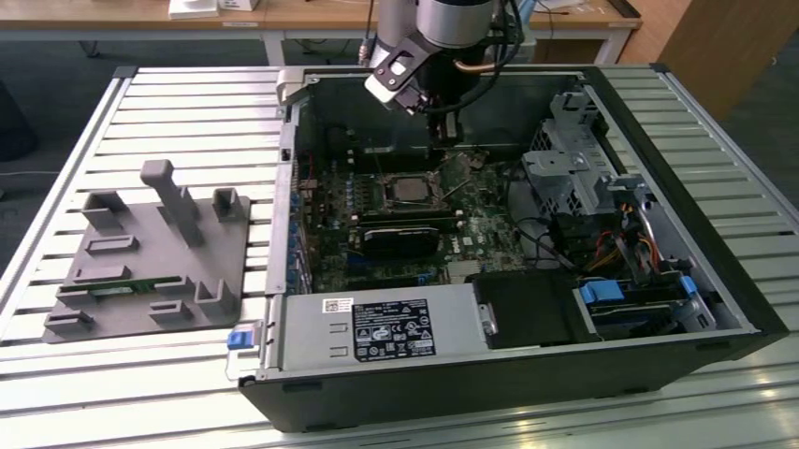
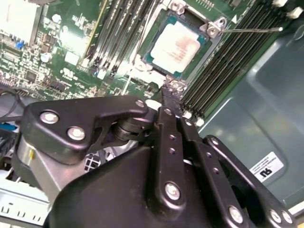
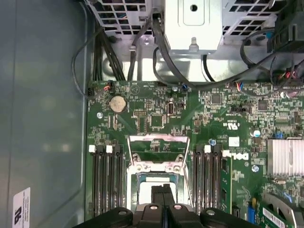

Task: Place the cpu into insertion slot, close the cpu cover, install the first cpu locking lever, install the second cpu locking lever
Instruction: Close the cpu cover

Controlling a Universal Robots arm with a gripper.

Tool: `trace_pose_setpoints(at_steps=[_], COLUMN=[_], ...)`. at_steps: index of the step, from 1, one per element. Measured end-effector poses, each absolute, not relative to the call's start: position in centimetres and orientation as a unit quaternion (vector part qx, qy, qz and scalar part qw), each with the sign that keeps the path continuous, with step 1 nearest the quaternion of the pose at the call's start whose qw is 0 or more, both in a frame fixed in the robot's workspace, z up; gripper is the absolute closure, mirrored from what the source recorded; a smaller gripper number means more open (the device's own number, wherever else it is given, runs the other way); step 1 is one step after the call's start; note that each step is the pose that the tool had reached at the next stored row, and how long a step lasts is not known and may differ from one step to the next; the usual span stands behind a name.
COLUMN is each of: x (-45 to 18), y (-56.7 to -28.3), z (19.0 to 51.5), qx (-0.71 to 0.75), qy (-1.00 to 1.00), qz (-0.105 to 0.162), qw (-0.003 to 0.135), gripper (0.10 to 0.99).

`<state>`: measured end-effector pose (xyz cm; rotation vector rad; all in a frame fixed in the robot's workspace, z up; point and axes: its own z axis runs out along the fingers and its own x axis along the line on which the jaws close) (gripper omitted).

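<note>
Gripper (image 2: 172,89) low inside open case (image 1: 699,281), fingers (image 3: 156,194) pressed together, nothing held, tips just beside slot (image 3: 134,187) edge. Cpu (image 2: 176,46) seated flat in slot, pale top exposed. Cover (image 3: 159,142) swung open, lying beside slot on side nearest gripper. Thin lever (image 2: 251,30) juts from slot corner across memory slots. Grey fixture (image 1: 150,253) on table (image 1: 187,94), exterior view's left.

white label (image 1: 387,329) print seems illegible.
</note>
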<state>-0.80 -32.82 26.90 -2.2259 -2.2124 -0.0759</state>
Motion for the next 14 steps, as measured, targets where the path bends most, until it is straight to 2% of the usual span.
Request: trace_pose_setpoints(at_steps=[14], x=[2.0], y=[-32.8], z=[26.8], qx=[-0.699], qy=[-0.715], qz=[-0.024], qw=[0.002], gripper=[0.98])
